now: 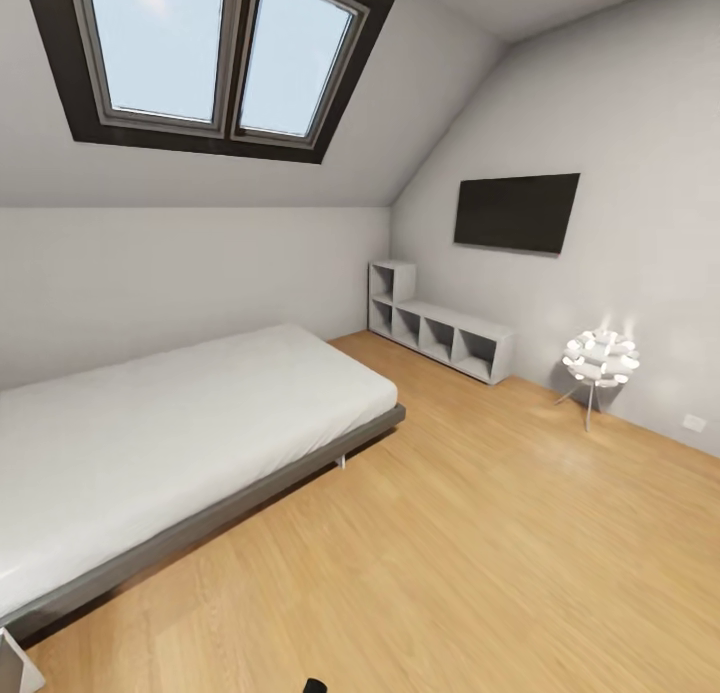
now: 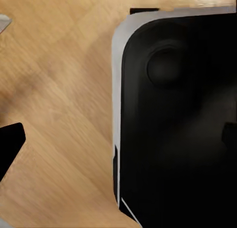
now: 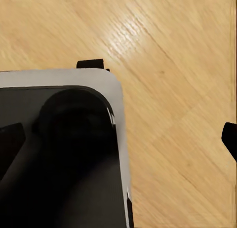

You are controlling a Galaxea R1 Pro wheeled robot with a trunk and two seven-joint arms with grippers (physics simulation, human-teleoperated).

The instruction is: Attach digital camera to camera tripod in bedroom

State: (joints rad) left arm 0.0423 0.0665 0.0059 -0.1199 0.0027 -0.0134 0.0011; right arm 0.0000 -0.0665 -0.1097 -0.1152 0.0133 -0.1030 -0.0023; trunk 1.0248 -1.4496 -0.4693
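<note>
Where grey shelf unit [image 1: 440,331] cubbies gape bare beside bed [image 1: 190,423], claw states untellable.

The bed [image 1: 180,423] was cut off by the left edge of the head view, its near end lost past the frame, and the skylight [image 1: 215,58] was cropped at the top. In both wrist views a black, grey-rimmed body [image 2: 177,124] was cut off by the frame. Only dark finger tips [image 3: 229,139] were seen at the edges, so the jaws' spacing could not be told.
</note>
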